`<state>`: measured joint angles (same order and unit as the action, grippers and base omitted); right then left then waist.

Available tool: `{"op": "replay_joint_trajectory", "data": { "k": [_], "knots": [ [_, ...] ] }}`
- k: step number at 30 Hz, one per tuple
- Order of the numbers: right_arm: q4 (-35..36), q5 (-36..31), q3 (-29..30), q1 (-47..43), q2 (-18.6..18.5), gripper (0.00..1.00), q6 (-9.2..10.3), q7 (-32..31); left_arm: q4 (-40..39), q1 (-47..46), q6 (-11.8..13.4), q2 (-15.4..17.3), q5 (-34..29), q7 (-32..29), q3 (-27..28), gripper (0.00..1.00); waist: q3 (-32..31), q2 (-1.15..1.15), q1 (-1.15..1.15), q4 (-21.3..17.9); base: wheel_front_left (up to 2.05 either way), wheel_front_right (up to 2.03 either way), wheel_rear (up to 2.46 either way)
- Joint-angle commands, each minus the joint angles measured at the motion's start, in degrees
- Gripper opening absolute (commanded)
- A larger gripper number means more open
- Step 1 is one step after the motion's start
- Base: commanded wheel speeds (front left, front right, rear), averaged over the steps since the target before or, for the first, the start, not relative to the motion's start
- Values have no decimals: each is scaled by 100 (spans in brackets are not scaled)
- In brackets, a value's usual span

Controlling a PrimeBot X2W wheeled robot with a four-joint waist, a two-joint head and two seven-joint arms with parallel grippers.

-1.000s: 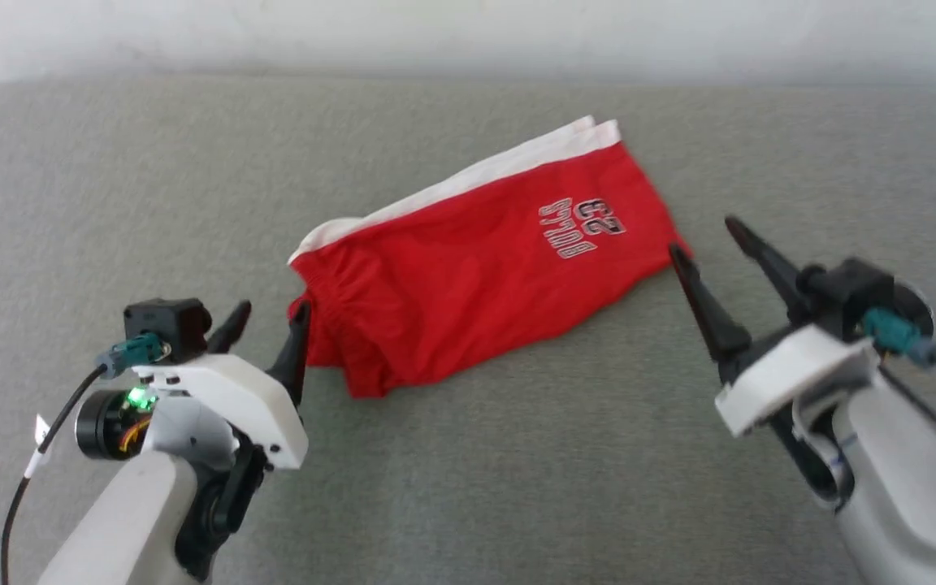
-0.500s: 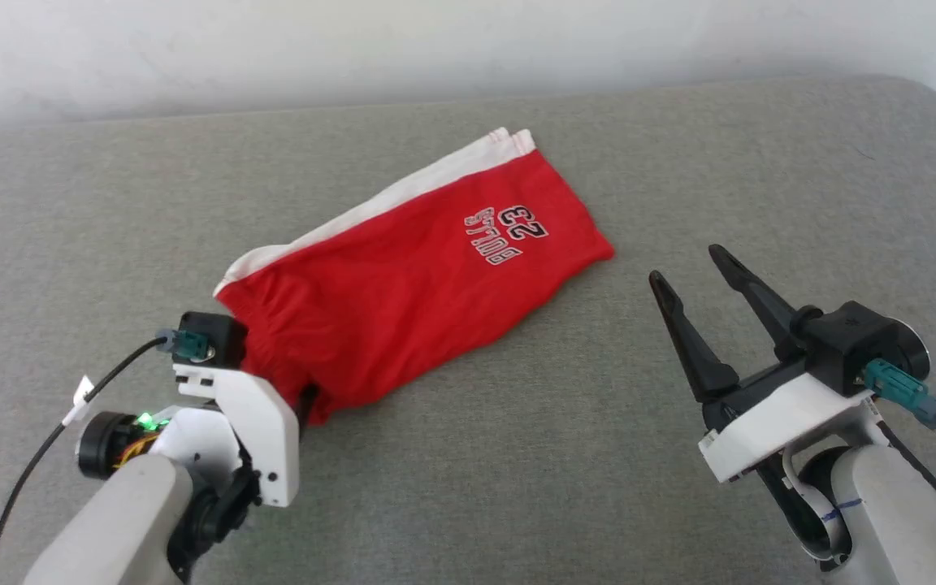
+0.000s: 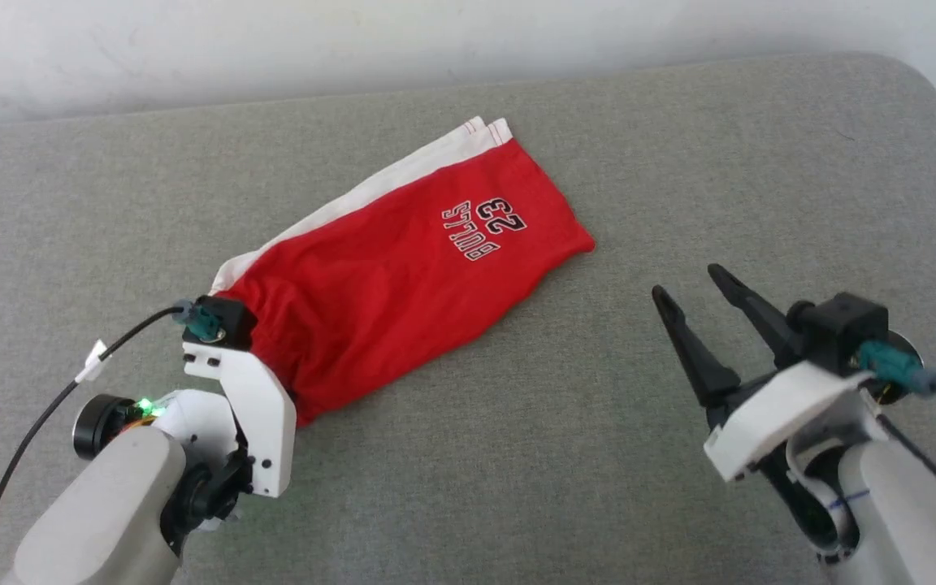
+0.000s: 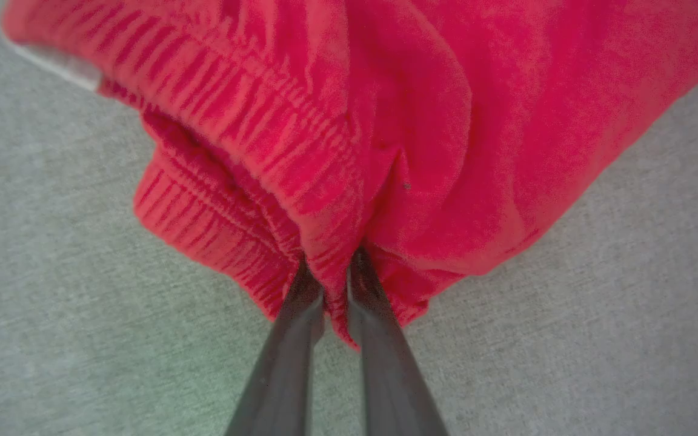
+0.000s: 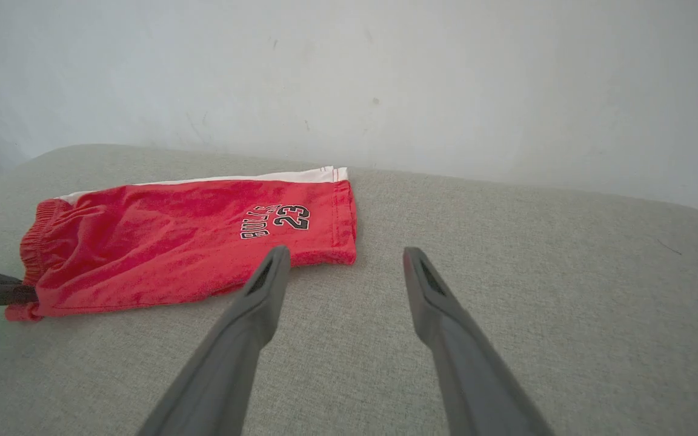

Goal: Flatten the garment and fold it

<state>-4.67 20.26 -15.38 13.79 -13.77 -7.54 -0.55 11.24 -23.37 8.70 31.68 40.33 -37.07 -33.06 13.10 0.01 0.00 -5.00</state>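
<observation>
The red shorts (image 3: pixel 403 276) lie folded in half lengthwise, slanting across the grey padded surface (image 3: pixel 517 471). Their white side stripe (image 3: pixel 403 175) runs along the far edge, and the "BULLS 23" print (image 3: pixel 484 229) sits near the far leg hem. My left gripper (image 4: pixel 332 269) is shut on the gathered elastic waistband (image 4: pixel 246 139) at the near left end. Its white wrist mount (image 3: pixel 253 398) covers the fingers in the head view. My right gripper (image 3: pixel 687 283) stands open with nothing in it, to the right of the leg hem (image 5: pixel 344 221) and apart from it.
A white wall (image 3: pixel 435 41) rises behind the surface. The surface's rounded far right corner (image 3: pixel 935 89) is in view. A black cable (image 3: pixel 45 414) trails from my left wrist. Bare grey padding spreads in front of the shorts and to their right.
My left gripper went from open beside the waistband to shut on it. My right gripper came away from the leg hem. The camera has shifted.
</observation>
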Motion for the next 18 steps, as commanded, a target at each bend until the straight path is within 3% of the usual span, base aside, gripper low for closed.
{"op": "replay_joint_trajectory", "data": {
  "k": [1,8,18],
  "knots": [
    [-52,76,-13,147,-19,100,5,-38,214,377,-16,-101,87,-138,-227,0,1,-1,0,27,0,0,0],
    [-1396,791,-176,1215,-84,100,5,-730,-183,372,129,-179,70,480,39,0,111,-1,0,346,0,0,0],
    [-3424,1615,-874,3036,-71,100,5,-1778,-1027,51,239,-386,-238,1145,111,0,543,-1,0,1042,0,0,0]
  ]
}}
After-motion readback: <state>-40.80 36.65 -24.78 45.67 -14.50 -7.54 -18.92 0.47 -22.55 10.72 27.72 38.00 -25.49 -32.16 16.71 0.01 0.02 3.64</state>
